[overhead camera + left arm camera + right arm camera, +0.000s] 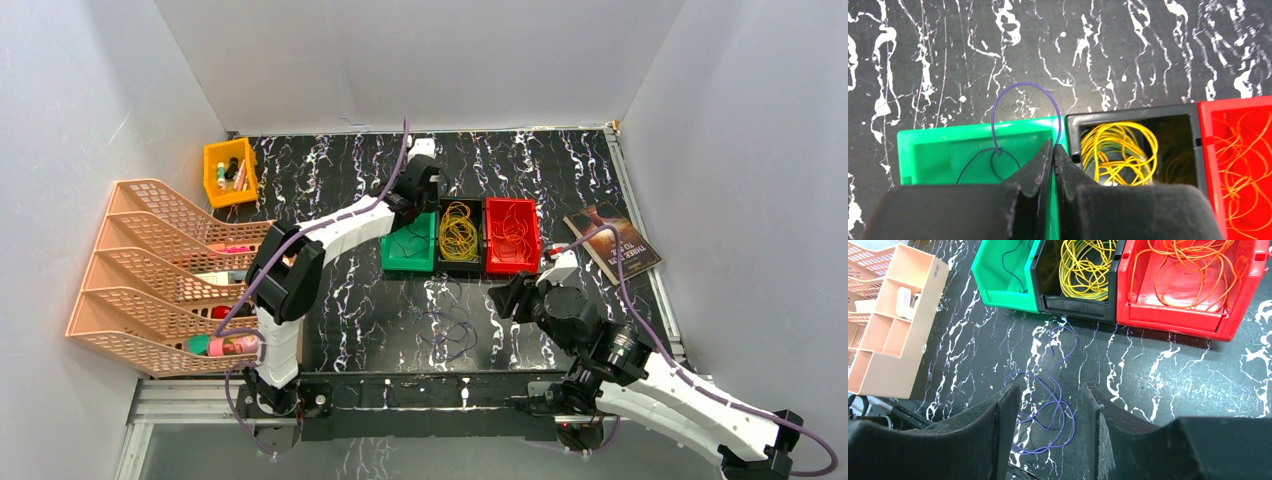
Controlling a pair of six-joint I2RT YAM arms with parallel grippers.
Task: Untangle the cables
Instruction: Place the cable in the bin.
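Left jaws clamped tight on a purple cable (1024, 84) over our green bin (938, 150), we probably let go next; right jaws hover half-parted, empty, above the tangle (1050, 412) on the bench (1173, 375).

Purple cable (1023, 86) loops over green bin (948, 142); yellow cables (1120, 145) fill black bin (1128, 111)

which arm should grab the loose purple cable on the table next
Right. The right gripper hangs open over the loose cable; the left gripper is shut on another strand at the green bin.
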